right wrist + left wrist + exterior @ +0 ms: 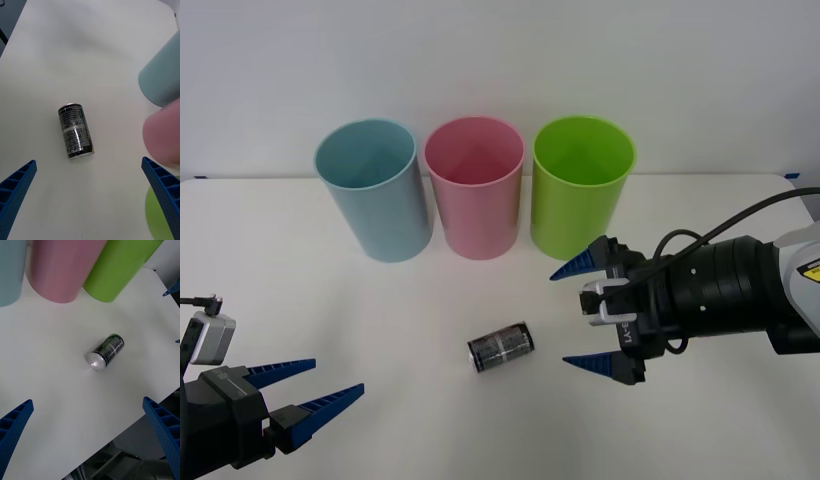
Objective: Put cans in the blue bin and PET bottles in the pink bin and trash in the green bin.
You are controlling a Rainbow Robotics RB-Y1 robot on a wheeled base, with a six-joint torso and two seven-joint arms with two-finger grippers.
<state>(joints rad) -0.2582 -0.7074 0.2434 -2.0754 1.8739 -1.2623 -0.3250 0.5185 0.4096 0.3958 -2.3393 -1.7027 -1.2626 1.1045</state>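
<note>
A small black-and-grey can [501,346] [75,131] [106,351] lies on its side on the white table, in front of the three bins. At the back stand the blue bin [374,187] [162,74] [11,270], the pink bin [476,184] [164,134] [63,266] and the green bin [580,183] [118,268] in a row, all upright. My right gripper [582,318] [90,197] hovers open just right of the can, fingers spread toward it. Open as well, my left gripper [308,384] [88,431] hovers high at the front left, well away from the can.
The white table [380,320] has free surface all around the can. Its front edge [123,431] shows in the left wrist view, with dark floor beyond. A grey wall rises behind the bins.
</note>
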